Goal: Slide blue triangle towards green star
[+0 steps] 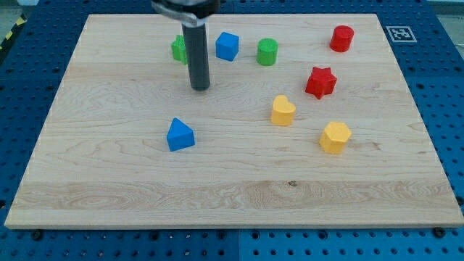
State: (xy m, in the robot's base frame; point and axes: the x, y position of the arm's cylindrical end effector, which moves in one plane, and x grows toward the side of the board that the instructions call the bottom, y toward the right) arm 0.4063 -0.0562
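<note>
The blue triangle [180,135] lies on the wooden board left of the middle. The green star [177,49] sits near the view's top, partly hidden behind my rod. My tip [200,88] rests on the board below and slightly right of the green star, and above and slightly right of the blue triangle, apart from both.
A blue cube [227,46] and a green cylinder [267,52] stand right of the rod near the top. A red cylinder [341,38], a red star [320,82], a yellow heart [283,111] and a yellow hexagon [335,137] lie on the right half.
</note>
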